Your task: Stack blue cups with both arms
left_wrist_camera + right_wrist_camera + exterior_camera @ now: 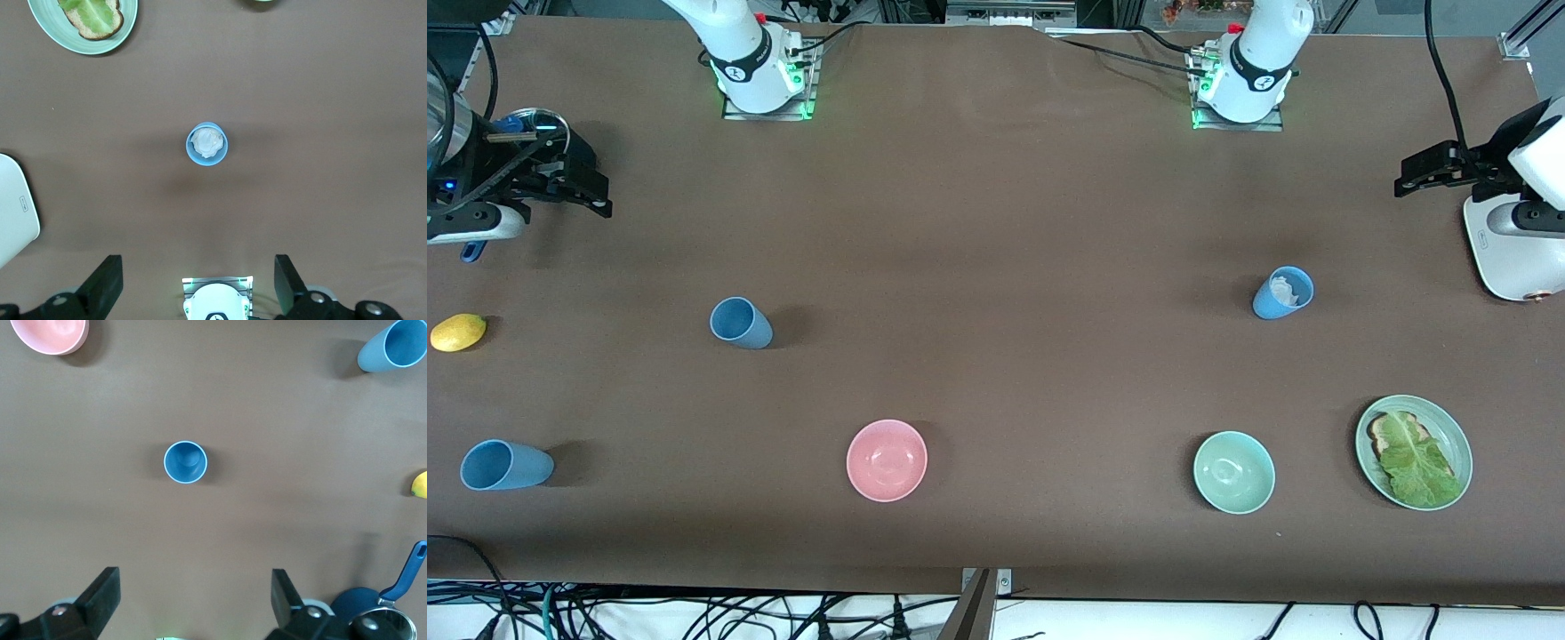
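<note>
Three blue cups stand upright and apart on the brown table. One is toward the right arm's end and shows under my right gripper. A second stands nearer the front camera at that end and shows in the right wrist view too. The third, toward the left arm's end, has something white inside and shows in the left wrist view. My right gripper is open and empty, high over its end. My left gripper is open and empty, high over the other end.
A pink bowl and a green bowl sit near the front edge. A green plate holds toast and lettuce. A white toaster stands under the left arm. A lemon and a lidded saucepan are at the right arm's end.
</note>
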`<move>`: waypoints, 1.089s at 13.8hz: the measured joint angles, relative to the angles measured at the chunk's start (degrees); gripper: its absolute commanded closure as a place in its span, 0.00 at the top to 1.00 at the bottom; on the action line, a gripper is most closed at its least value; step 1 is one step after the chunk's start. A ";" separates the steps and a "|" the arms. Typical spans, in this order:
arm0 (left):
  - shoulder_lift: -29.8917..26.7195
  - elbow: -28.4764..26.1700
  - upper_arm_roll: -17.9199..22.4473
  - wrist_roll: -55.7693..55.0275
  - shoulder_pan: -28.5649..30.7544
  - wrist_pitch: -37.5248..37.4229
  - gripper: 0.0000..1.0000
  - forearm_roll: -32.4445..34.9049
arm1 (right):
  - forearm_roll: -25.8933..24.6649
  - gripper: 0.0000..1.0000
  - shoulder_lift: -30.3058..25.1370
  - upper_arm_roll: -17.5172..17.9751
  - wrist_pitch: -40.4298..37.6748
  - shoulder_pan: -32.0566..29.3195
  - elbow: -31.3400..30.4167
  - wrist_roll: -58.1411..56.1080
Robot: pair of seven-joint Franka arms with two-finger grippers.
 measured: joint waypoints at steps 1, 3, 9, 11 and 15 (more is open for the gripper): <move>0.00 0.00 0.00 0.01 0.04 0.00 1.00 0.02 | 0.30 1.00 0.00 0.00 0.05 0.02 0.00 0.01; 0.00 0.00 -0.06 0.03 0.04 0.01 1.00 0.05 | 1.42 1.00 0.00 0.00 0.42 0.03 0.03 0.05; 0.00 0.03 -0.09 0.06 0.04 0.05 1.00 0.12 | 1.57 1.00 0.00 -0.05 0.58 0.00 0.16 0.04; 0.00 0.05 -0.09 0.06 0.04 0.60 1.00 0.15 | 1.57 1.00 0.00 -0.05 0.58 0.00 0.16 0.03; -0.06 0.11 -0.24 0.06 0.04 0.99 1.00 0.20 | 1.56 1.00 0.00 -0.05 0.60 0.00 0.16 0.03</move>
